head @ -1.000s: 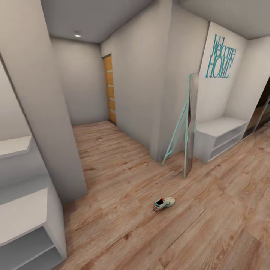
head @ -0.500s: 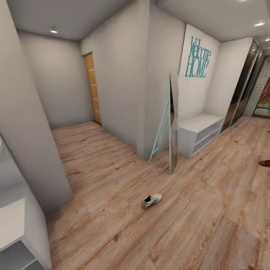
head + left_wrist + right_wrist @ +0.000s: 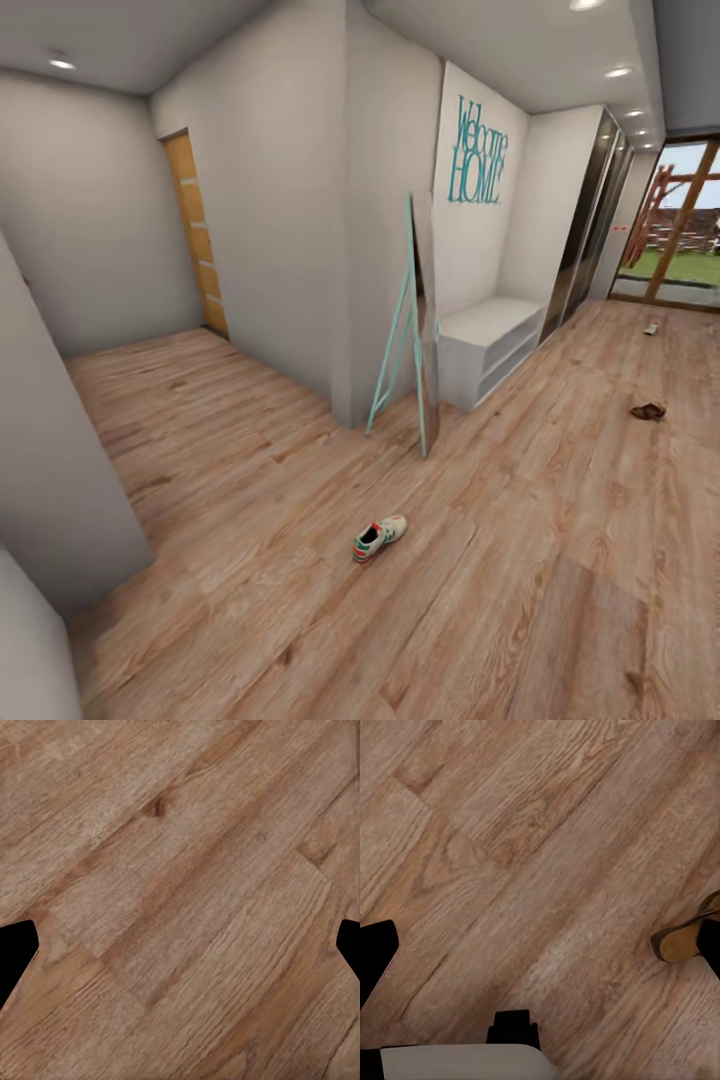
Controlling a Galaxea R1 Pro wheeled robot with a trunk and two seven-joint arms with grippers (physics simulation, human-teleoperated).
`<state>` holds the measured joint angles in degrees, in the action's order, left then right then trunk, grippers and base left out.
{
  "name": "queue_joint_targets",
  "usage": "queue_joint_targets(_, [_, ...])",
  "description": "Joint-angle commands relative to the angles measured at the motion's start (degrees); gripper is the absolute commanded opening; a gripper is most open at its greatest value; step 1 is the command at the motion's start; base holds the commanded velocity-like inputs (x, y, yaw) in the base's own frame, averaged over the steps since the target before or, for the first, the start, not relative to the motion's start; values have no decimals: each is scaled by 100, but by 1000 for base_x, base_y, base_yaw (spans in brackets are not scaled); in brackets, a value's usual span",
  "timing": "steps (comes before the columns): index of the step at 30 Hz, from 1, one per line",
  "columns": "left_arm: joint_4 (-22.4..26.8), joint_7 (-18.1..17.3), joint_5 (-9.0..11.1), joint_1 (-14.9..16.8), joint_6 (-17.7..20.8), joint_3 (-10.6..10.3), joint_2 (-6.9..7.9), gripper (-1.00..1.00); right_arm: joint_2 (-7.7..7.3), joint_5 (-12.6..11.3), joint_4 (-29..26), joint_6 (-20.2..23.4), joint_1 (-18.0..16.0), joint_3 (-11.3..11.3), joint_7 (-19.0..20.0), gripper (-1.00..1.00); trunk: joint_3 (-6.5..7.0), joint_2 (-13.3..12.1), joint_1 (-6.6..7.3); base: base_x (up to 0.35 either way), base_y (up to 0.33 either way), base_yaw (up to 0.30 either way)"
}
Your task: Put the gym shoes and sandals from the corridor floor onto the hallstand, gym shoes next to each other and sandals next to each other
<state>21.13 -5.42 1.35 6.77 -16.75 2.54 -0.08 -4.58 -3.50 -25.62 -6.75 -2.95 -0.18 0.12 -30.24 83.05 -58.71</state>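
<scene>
One gym shoe point(image 3: 379, 538), white with green stripes and a red-orange heel, lies on the corridor floor point(image 3: 250, 480) in the middle of the head view. A brown sandal point(image 3: 648, 411) lies far to the right. A small pale shoe-like thing point(image 3: 651, 327) sits near the glass door, too small to identify. The hallstand point(image 3: 490, 340) stands against the wall under the "Welcome HOME" lettering. My left gripper point(image 3: 180, 952) is open over bare planks. My right gripper point(image 3: 544, 952) is open too, with a brown sandal point(image 3: 682, 941) beside one fingertip point(image 3: 711, 945).
A mint-framed mirror point(image 3: 415, 330) leans on the wall corner left of the hallstand. An orange door point(image 3: 195, 240) is at the back left. Dark sliding wardrobe doors point(image 3: 590, 220) line the wall beyond the hallstand, and a glass door point(image 3: 680, 220) opens outdoors. A grey wall point(image 3: 50, 480) stands near left.
The head camera has swung to the right, so everything slid left in the picture. The near white shelf mostly left the view; the sandal, the far shoe and the glass door came in.
</scene>
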Motion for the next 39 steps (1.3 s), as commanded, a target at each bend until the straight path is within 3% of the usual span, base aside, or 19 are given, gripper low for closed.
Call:
queue_joint_targets(1, [-4,-47,14,4,-12,27,-1,100,0,-37,4,-20,-2,0,0,100,-9,3,-2,224,219,-267])
queue_joint_targets(19, [-4,-47,-18,1,-12,13,-1,100,-5,-22,11,-20,-3,5,15,100,-66,3,-2,233,259,-253])
queue_joint_targets(32, [-4,-47,-13,3,-12,18,-1,100,-23,-11,237,-35,-3,-3,20,100,-74,3,-2,239,254,-35])
queue_joint_targets(39, [-4,-47,-22,4,-12,18,-1,100,-20,-24,289,-315,-4,-7,-12,100,-74,3,-2,240,253,-1])
